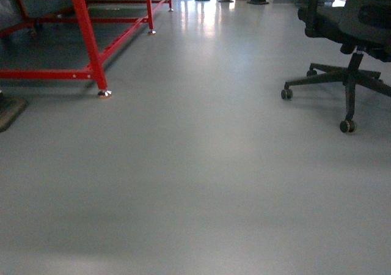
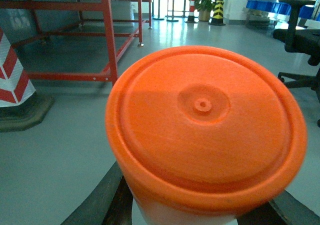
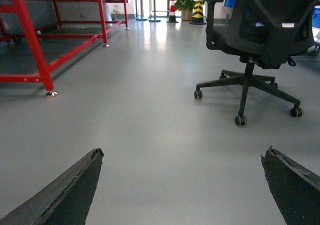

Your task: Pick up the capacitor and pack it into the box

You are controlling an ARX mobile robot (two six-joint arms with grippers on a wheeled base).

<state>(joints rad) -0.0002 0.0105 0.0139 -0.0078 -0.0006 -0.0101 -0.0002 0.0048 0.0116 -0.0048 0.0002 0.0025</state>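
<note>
We see a grey, glossy floor (image 1: pixel 195 183) filling the head view, with window glare toward the far end. A red steel frame (image 1: pixel 88 43) stands at left, one foot resting on the floor; a black office chair (image 1: pixel 348 73) on castors sits at right, well apart from it — a wide lane between them. A striped cone (image 2: pixel 12 80) stands near the frame.

Left gripper (image 2: pixel 200 210): fingers pinch the orange-topped capacitor (image 2: pixel 205 130), which blocks most of that view. Right gripper (image 3: pixel 182 185): fingers spread wide, nothing between them. The box appears in no view.
</note>
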